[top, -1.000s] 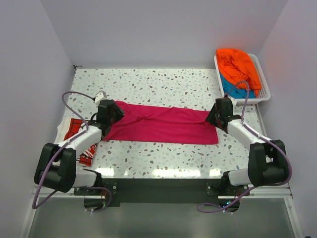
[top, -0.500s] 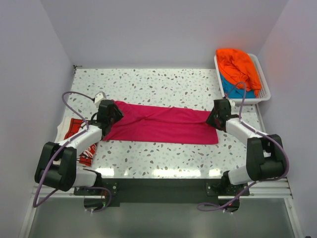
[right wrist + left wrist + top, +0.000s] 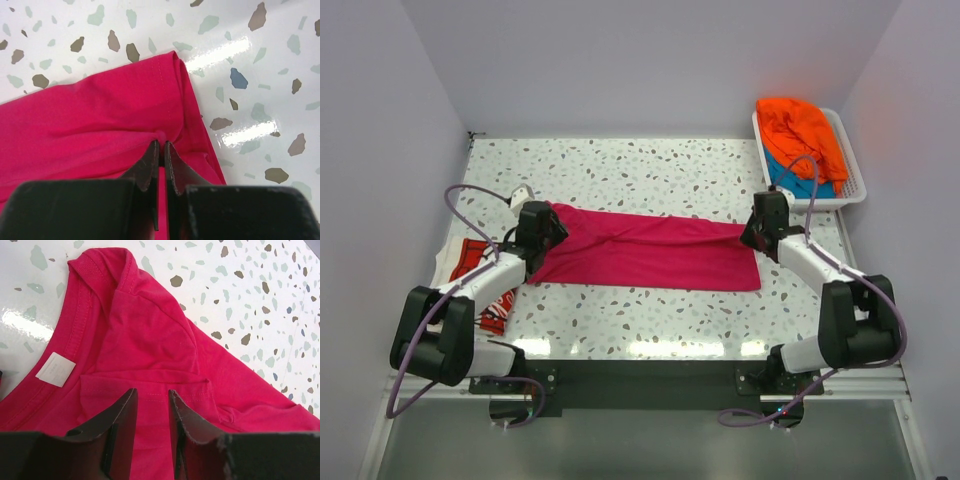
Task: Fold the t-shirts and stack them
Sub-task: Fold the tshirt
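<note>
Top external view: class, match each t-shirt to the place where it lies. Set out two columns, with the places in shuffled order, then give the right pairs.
Column one
1. magenta t-shirt
2. orange t-shirt
3. teal-blue t-shirt
4. red t-shirt

Column two
A. in the white basket, under another shirt
B. bunched at the left edge of the table
C. spread out across the middle of the table
D. on top of the pile in the basket

Pairs: 1-C, 2-D, 3-A, 4-B
</note>
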Controlling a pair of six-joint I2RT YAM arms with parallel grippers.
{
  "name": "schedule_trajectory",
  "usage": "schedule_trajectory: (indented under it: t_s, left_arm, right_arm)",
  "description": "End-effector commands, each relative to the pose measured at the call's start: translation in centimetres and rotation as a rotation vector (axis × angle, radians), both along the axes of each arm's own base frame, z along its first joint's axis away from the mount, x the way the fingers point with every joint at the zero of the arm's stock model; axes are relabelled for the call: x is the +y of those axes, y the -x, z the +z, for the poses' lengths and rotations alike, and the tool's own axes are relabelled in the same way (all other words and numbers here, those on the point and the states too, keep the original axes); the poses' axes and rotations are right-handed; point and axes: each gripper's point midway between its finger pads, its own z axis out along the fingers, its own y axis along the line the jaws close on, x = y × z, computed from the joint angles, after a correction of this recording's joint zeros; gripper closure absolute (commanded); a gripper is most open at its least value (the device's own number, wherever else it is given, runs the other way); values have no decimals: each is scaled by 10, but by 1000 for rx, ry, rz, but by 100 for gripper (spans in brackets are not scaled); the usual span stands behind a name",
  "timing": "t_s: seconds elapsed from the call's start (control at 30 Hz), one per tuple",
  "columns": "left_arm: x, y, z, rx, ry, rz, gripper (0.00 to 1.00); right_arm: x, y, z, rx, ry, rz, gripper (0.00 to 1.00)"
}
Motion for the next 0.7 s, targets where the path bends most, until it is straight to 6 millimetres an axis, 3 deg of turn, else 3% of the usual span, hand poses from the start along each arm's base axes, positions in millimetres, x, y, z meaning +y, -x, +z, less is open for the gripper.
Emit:
schedule_trajectory:
  t_s: [0.0,0.17,0.2,0.23,0.33,0.47,0.67]
  left_arm:
    - [2,-9,22,-63,-2,21,65]
    - [3,-8,23,-67,3,25,65]
    - [3,-8,23,-68,4,26,65]
    - [2,-8,23,-67,9,22,65]
    - [1,-9,24,-72,13,18,65]
    - [0,-8,21,-68,13,13,65]
    - [2,-7,20,-66,14,16,65]
  right_arm:
    - [-3,-12,35,-122,25,18,100]
    - [4,3,35,-134,-24,36,100]
    - [6,12,28,-116,-38,43,100]
    - [6,17,28,-123,-49,37,84]
    - [-3,31,20,-112,-28,-4,53]
    - [-11,29,17,-92,-6,-52,50]
    - [-15,-10,18,-75,-13,-101,56]
